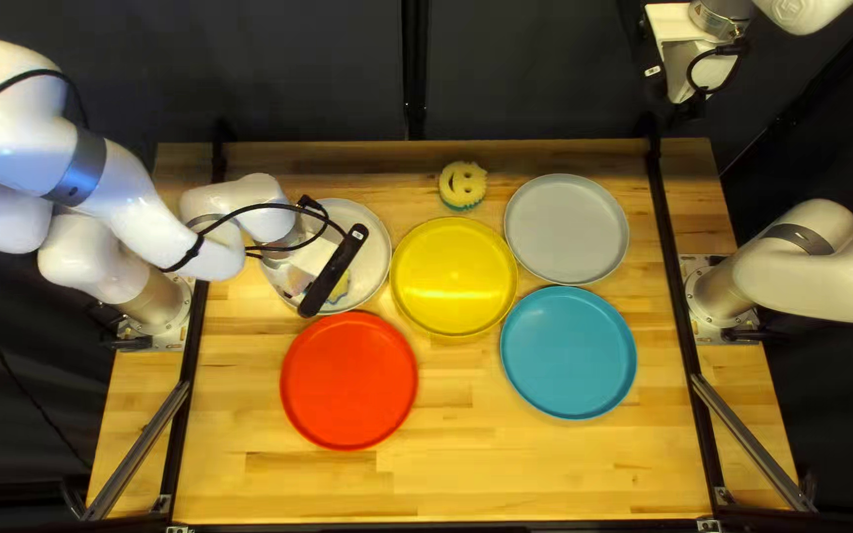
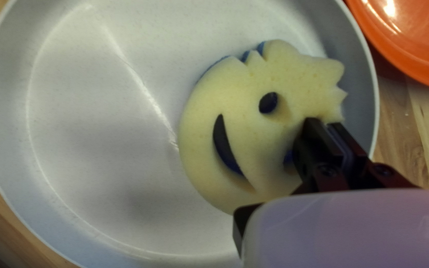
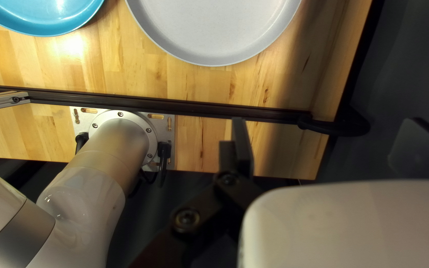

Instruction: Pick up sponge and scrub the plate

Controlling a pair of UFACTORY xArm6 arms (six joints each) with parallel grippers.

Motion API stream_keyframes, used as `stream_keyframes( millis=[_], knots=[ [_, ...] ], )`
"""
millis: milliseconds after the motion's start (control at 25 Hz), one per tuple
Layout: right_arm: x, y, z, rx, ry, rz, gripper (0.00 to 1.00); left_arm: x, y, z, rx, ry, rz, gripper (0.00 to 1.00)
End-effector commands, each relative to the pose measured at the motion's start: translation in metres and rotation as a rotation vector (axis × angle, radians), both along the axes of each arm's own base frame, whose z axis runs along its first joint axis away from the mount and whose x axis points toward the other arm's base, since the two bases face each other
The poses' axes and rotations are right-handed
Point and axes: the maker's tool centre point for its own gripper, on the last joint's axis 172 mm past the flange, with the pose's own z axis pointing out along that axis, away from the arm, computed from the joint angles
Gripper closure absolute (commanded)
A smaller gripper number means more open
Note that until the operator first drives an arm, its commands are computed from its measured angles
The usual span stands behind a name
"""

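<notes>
At the left of the top left view, my left gripper (image 1: 316, 255) is over a pale plate (image 1: 379, 247), its fingertips hidden there. Part of a yellow sponge (image 1: 341, 287) shows beside it. In the left wrist view the left gripper (image 2: 329, 130) is shut on one edge of the smiling sponge (image 2: 234, 94), which lies over the plate (image 2: 100, 149); a blue layer shows along its rim. My right gripper (image 1: 681, 71) hangs beyond the table's far edge. The right wrist view shows the right gripper (image 3: 323, 149) open and holding nothing.
A red plate (image 1: 348, 381), a yellow plate (image 1: 454, 277), a blue plate (image 1: 568, 352) and a grey plate (image 1: 567, 229) stand close together. A second smiling sponge (image 1: 463, 186) lies beyond the yellow plate. Dark rails (image 1: 671, 266) run along both table sides.
</notes>
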Motion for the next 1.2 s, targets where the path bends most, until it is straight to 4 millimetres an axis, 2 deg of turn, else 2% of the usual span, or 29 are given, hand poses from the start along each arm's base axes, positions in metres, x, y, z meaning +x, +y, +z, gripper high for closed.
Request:
stream_keyframes(
  millis=[40, 240, 400, 480, 760, 1000, 1080, 1200],
  knots=[
    [0.0, 0.0, 0.0, 0.0, 0.0, 0.0, 0.0, 0.022, 0.008, 0.0, 0.005, -0.011, -0.003, 1.0],
    [0.0, 0.0, 0.0, 0.0, 0.0, 0.0, 0.0, 0.059, 0.021, -0.01, 0.008, -0.03, -0.014, 1.0],
    [0.0, 0.0, 0.0, 0.0, 0.0, 0.0, 0.0, 0.071, 0.027, -0.008, 0.01, -0.044, -0.018, 1.0],
    [0.0, 0.0, 0.0, 0.0, 0.0, 0.0, 0.0, 0.067, 0.028, -0.004, 0.012, -0.047, -0.018, 1.0],
    [0.0, 0.0, 0.0, 0.0, 0.0, 0.0, 0.0, 0.022, 0.024, 0.0, 0.012, -0.026, 0.006, 1.0],
    [0.0, 0.0, 0.0, 0.0, 0.0, 0.0, 0.0, -0.011, 0.024, -0.007, 0.005, 0.0, 0.031, 1.0],
    [0.0, 0.0, 0.0, 0.0, 0.0, 0.0, 0.0, -0.013, 0.024, -0.007, 0.003, 0.005, 0.036, 1.0],
    [0.0, 0.0, 0.0, 0.0, 0.0, 0.0, 0.0, -0.001, 0.026, -0.005, 0.003, 0.005, 0.039, 1.0]
  ],
)
